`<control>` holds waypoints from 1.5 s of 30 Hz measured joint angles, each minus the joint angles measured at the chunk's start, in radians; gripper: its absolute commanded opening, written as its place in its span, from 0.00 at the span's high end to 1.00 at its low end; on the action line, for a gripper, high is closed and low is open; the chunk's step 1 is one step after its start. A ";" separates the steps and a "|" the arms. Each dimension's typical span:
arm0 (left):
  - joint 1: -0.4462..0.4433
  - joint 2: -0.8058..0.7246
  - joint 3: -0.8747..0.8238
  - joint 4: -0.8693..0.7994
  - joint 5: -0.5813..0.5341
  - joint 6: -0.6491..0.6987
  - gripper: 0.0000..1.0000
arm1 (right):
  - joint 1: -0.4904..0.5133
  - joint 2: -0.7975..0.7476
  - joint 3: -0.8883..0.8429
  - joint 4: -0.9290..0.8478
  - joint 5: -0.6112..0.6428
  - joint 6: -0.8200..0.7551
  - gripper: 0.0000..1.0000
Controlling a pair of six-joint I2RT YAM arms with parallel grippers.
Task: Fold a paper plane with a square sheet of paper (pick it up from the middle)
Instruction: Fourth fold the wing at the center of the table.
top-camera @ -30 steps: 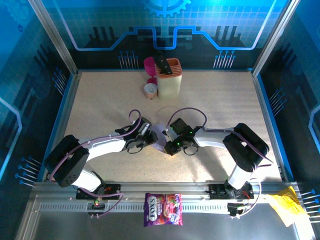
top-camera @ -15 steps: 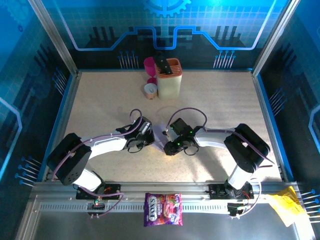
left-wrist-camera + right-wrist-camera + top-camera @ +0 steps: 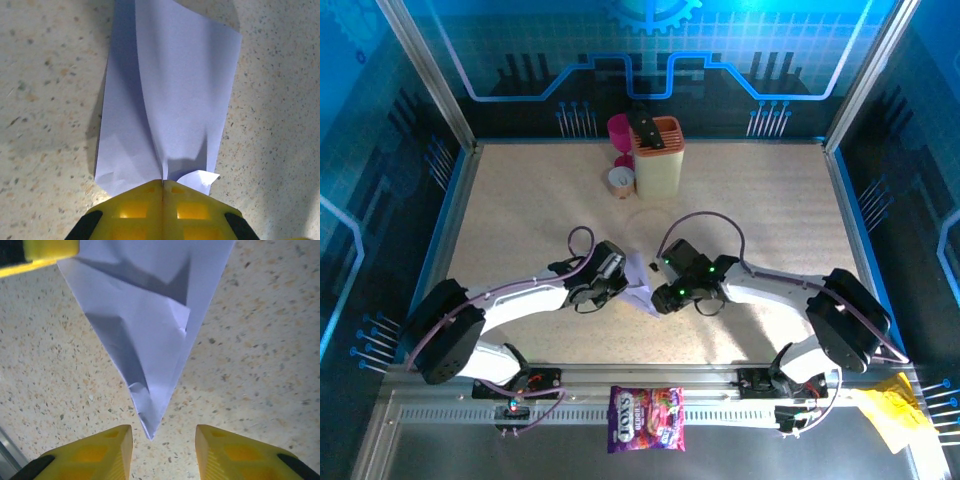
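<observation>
The paper plane (image 3: 640, 277) is pale lilac paper folded to a point, lying between the two arms at the table's middle. In the left wrist view its wide rear end (image 3: 170, 90) runs into my left gripper (image 3: 163, 182), whose yellow jaws are pressed shut on the central crease. In the right wrist view the plane (image 3: 145, 340) narrows to a tip that ends just ahead of my right gripper (image 3: 163, 440). That gripper is open and its fingers (image 3: 225, 447) stand clear of the paper on both sides. A left gripper finger (image 3: 50, 252) shows at the top left of that view.
At the back stand a cream holder with an orange rim (image 3: 658, 157), a pink cup (image 3: 618, 130) and a small cup (image 3: 618, 181). On the near rail lie a printed sweets bag (image 3: 647, 418) and yellow crumpled paper (image 3: 890, 410).
My left gripper has shut on the plane's rear. My right gripper has opened and let go of the tip. Both grippers and the paper stayed near the table's middle.
</observation>
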 measured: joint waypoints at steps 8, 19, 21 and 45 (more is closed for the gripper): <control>-0.061 -0.015 -0.008 -0.063 -0.096 -0.166 1.00 | 0.086 0.064 0.017 0.000 0.076 0.011 0.63; -0.091 -0.070 -0.011 -0.124 -0.182 -0.278 1.00 | 0.111 0.122 0.043 0.015 0.105 0.016 0.65; -0.091 -0.071 -0.011 -0.125 -0.183 -0.283 1.00 | 0.114 0.126 0.050 0.014 0.106 0.016 0.65; -0.091 -0.077 -0.032 -0.125 -0.183 -0.304 1.00 | 0.147 0.219 0.124 0.030 0.121 0.023 0.76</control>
